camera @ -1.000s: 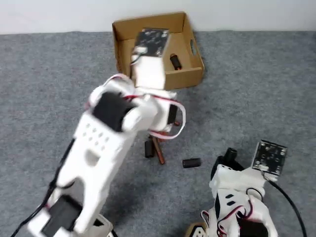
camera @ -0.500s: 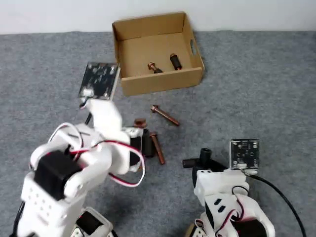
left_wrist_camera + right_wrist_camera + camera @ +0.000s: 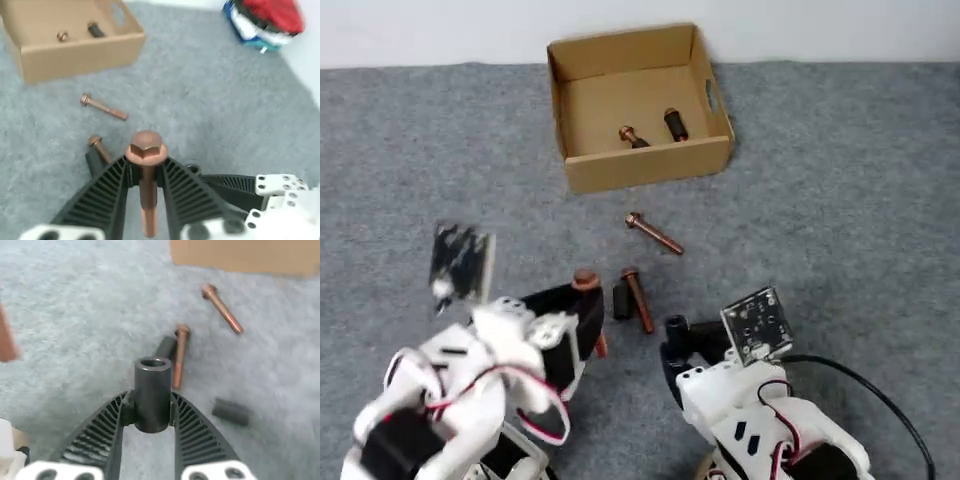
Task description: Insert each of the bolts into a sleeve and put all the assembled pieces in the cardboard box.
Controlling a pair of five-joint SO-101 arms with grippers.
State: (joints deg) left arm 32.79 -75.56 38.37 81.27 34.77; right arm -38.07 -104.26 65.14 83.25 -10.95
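A copper bolt (image 3: 146, 150) is clamped head-up in the left gripper (image 3: 146, 167), drawn back from the cardboard box (image 3: 650, 165) at 12 o'clock, a black sleeve (image 3: 152, 380) is pinched upright in the right gripper (image 3: 150, 400), shifted toward 9 o'clock, a loose bolt (image 3: 653, 234) is seen between.

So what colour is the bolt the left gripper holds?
Copper; the bolt shows best in left wrist view.

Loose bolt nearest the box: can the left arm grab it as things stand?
Probably not. The left gripper is shut on a second bolt, so its jaws are occupied, though the carpet around the loose bolt lies free.
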